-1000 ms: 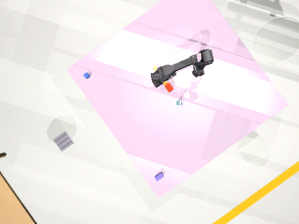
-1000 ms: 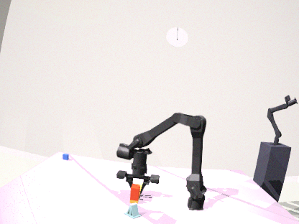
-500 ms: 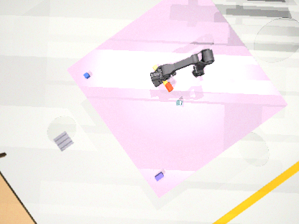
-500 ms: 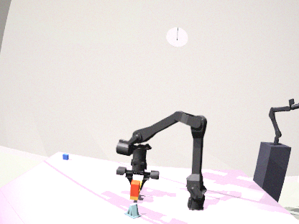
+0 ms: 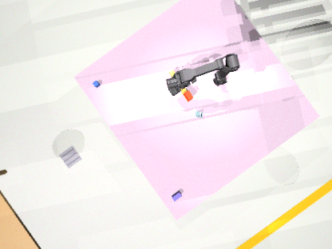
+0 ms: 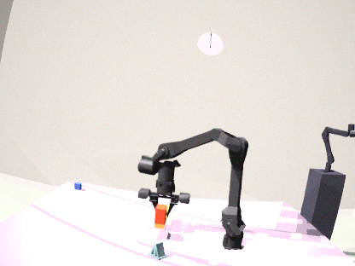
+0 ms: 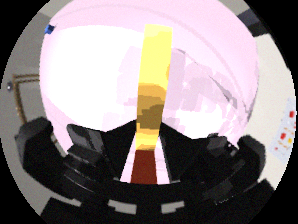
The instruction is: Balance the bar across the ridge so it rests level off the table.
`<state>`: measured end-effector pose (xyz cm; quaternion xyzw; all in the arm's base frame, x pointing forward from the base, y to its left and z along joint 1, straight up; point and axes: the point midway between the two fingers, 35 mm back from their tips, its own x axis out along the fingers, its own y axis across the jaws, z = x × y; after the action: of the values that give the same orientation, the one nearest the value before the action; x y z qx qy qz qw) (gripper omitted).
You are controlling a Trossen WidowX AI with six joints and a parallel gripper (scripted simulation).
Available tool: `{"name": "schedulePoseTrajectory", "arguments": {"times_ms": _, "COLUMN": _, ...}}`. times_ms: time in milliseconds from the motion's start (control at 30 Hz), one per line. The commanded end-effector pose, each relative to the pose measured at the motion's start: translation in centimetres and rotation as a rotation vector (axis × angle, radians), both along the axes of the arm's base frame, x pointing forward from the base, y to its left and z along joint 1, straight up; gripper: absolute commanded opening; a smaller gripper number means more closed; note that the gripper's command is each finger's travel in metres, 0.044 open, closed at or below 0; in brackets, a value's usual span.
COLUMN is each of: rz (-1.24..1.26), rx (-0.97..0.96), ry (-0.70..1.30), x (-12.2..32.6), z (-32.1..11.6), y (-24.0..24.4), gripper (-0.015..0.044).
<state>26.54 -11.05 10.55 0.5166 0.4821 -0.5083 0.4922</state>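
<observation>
Bar in the Grip, Ridge Waiting

One yellow bar point(image 5: 172, 73) point(image 6: 167, 210) point(image 7: 156, 55) with a red block point(image 5: 187, 96) point(image 6: 160, 215) point(image 7: 144, 166) at one end is grasped by the hand point(image 5: 180, 88) point(image 6: 163, 213) point(image 7: 148, 123), over the table point(image 5: 160, 160) point(image 6: 107, 239) point(image 7: 90, 65). The teal ridge point(image 5: 199, 114) point(image 6: 158, 250) stands on the table just beyond the red end, with nothing across it.

The step in hand looks like securing the bar before carrying it over. To do it well, keep the squeeze firm, lift straight up, and turn the bar crosswise to the ridge. The balance point probably lies toward the red end (that block looks like the heavier part), so the middle of the length may be the wrong place to rest it. Lower gently, check for level, and only then loosen evenly.

Counted: one bar, one red block on it, one ridge, one blue cube point(image 5: 96, 84) point(image 6: 78, 186) point(image 7: 50, 29), one purple block point(image 5: 176, 195) and one working arm point(image 5: 205, 69) point(image 6: 235, 179).
</observation>
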Motion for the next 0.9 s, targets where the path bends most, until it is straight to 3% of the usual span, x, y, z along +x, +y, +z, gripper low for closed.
{"name": "schedulePoseTrajectory", "arguments": {"times_ms": 0, "rz": -0.002, "rx": -0.007, "ry": -0.009, "x": 0.0, "z": 1.3, "y": -0.1, "gripper": 0.0}}
{"name": "schedulePoseTrajectory", "arguments": {"times_ms": 467, "rz": 0.0, "rx": -0.009, "ry": -0.008, "x": -0.5, "z": 4.5, "y": 0.2, "gripper": 0.0}}
{"name": "schedulePoseTrajectory", "arguments": {"times_ms": 867, "rz": 0.201, "rx": -0.009, "ry": -0.008, "x": 0.8, "z": 4.5, "y": 4.5, "gripper": 0.0}}
